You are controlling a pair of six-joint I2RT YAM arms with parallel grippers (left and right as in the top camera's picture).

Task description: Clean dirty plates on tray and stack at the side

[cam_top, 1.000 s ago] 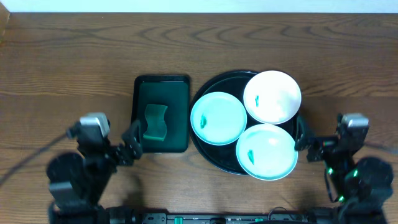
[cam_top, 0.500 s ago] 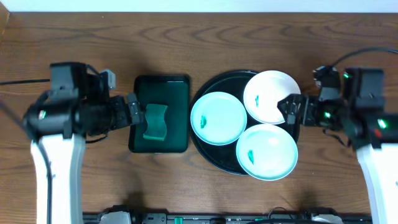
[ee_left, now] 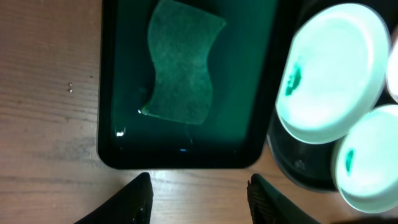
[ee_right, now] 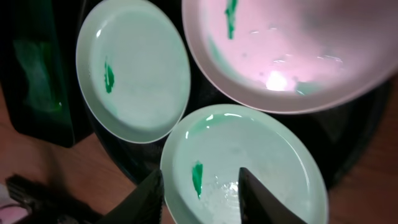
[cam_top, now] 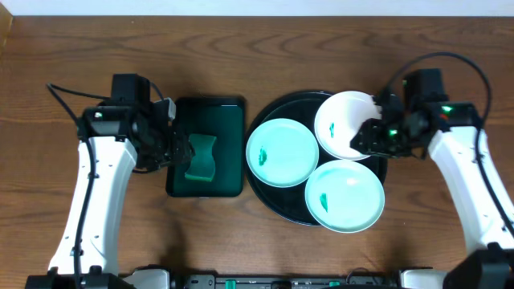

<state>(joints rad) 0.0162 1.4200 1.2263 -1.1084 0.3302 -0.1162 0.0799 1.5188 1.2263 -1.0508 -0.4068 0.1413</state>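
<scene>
1. The left gripper (ee_left: 199,205) has its fingers (ee_left: 134,202) spread apart with nothing between them. They hang over bare table (ee_left: 50,93) just off the near rim of the green tray (ee_left: 180,160).
2. The right gripper (ee_right: 202,199) is likewise released and empty, its fingers (ee_right: 258,196) above the white plate.
3. Seen from overhead, the right gripper (cam_top: 371,138) covers the right edge of the white plate (cam_top: 345,120), and the left gripper (cam_top: 178,151) sits at the green tray's left edge, beside the sponge (cam_top: 201,157).
4. Count: three plates, all on the one black tray (cam_top: 273,201); one green tray (cam_top: 225,128) just left of it, holding one wavy green sponge; two arms.
5. The left mint plate (cam_top: 282,152), the white plate and the near mint plate (cam_top: 345,195) crowd together with rims meeting, and the white plate's rim lies over the near one's.
6. The right wrist view shows one green smear (ee_right: 109,76) on each plate clearly; overhead they are only small marks.
7. The left wrist view shows the sponge's (ee_left: 180,62) texture and all three plates, the white one just a sliver at the right.
8. Only the overhead view shows a black cable (cam_top: 450,60) looping above the right arm.
</scene>
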